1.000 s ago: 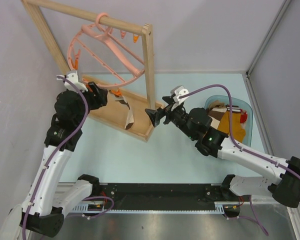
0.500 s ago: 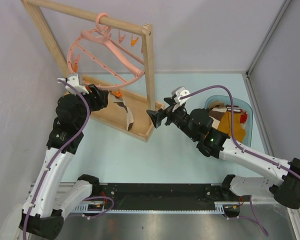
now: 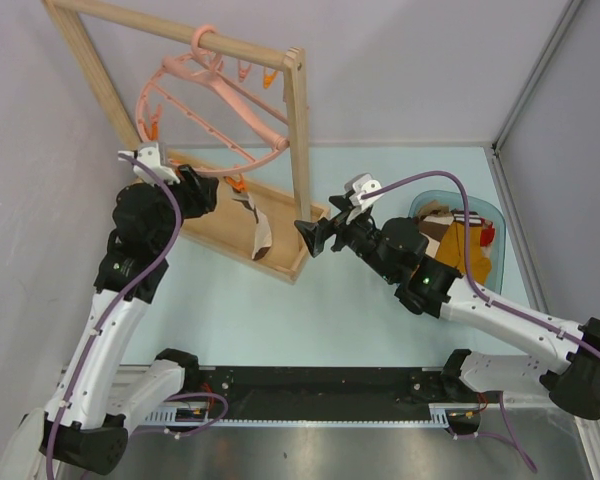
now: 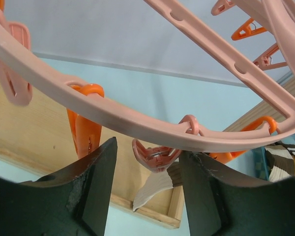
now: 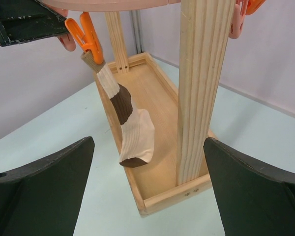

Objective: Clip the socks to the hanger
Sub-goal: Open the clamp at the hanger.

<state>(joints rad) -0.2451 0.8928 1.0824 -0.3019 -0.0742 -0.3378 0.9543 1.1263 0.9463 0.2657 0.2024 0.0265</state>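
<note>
**Task status.** One cream-and-brown sock (image 5: 130, 132) is hung. Its cuff is held in an orange clip (image 5: 86, 33) on the ring of the hanger (image 3: 242, 103). The sock hangs just left of the upright post (image 3: 298, 130) of the wooden rack, above the rack's base board (image 3: 220, 225). No other sock is seen on the hanger. The other socks (image 3: 450, 240) lie heaped in a translucent dish (image 3: 483, 207) on the counter (image 3: 280, 320), well to the right of the upright post. The task is judged to be at an early stage: one sock is clipped, several are left, and many clips are free.

**Left pincer.** The left pincer (image 4: 148, 167) is under the hanger ring, left of the upright post and the hung sock. Its jaws stand partly apart. A free pink clip (image 4: 156, 155) hangs from the ring between them. One finger lies very close to the clip's side, and contact cannot be confirmed. The other finger is clear of the clip. Nothing is gripped, and no sock is in this pincer.

**Right pincer.** The right pincer (image 3: 308, 236) is just right of the upright post, well above its foot, and faces the post and the hung sock. Its jaws are fully spread and hold nothing. The heaped socks lie behind it, on the far side from the post.

**Next requirement (judgement).** Take a sock from the dish, carry it left past the upright post, and present it to a free clip.
</note>
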